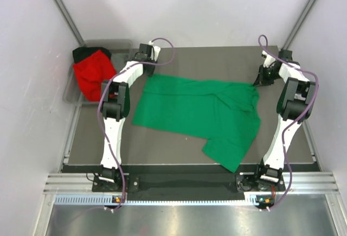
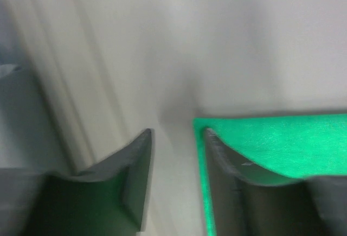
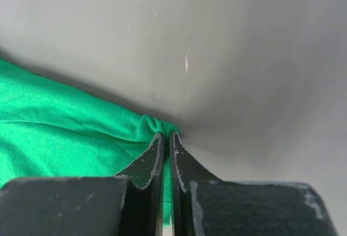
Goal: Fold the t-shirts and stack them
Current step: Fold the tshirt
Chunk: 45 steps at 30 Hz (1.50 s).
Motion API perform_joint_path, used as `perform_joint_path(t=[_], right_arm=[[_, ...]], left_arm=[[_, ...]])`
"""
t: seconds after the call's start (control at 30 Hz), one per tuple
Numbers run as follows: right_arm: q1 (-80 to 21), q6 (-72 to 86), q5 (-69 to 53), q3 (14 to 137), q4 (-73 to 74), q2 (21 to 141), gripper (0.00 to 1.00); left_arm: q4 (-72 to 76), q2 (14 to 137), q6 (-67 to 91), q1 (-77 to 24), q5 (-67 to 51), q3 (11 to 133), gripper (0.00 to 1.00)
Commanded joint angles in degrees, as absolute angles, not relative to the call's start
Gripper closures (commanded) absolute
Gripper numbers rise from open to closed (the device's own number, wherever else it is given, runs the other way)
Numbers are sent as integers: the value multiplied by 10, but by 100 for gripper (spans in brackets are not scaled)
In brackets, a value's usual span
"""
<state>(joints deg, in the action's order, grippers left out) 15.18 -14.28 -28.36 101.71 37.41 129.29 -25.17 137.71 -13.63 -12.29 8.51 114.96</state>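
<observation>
A bright green t-shirt [image 1: 200, 114] lies spread out on the dark table [image 1: 162, 144]. My left gripper [image 1: 150, 69] is open at the shirt's far left corner. In the blurred left wrist view the gripper [image 2: 178, 134] has its jaws apart, with the green edge [image 2: 271, 138] running along the right finger [image 2: 222, 171]. My right gripper [image 1: 260, 78] is at the far right corner. In the right wrist view the gripper [image 3: 167, 134] is shut on a pinch of green cloth [image 3: 65, 122]. A red t-shirt [image 1: 93, 74] and a black t-shirt [image 1: 81, 53] lie in the bin.
A grey plastic bin [image 1: 70, 89] stands off the table's far left corner. White walls close in at the back and both sides. A metal rail [image 1: 173, 184] runs along the near edge by the arm bases.
</observation>
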Motion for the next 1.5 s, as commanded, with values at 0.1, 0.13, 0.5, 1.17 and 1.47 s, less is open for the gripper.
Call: perform_joint_path(t=[0.1,0.13,0.5,1.17,1.47], right_arm=[[152,-146,-287,1017,363,1301,100],[152,-146,-287,1017,362,1302,100],[149,-145,-289,1002,357,1300,100],[146,-142,-291,999,357,1299,100],[147,-135,-289,1017,358,1309,100]], left_arm=[[-305,1405,-113,-112,11,1168,60],[-306,1404,-113,-112,10,1168,60],[-276,1342,-86,-101,-25,1131,49],[-314,1376,-64,-101,-75,1165,66],[-295,1388,-52,-92,-92,1165,100]])
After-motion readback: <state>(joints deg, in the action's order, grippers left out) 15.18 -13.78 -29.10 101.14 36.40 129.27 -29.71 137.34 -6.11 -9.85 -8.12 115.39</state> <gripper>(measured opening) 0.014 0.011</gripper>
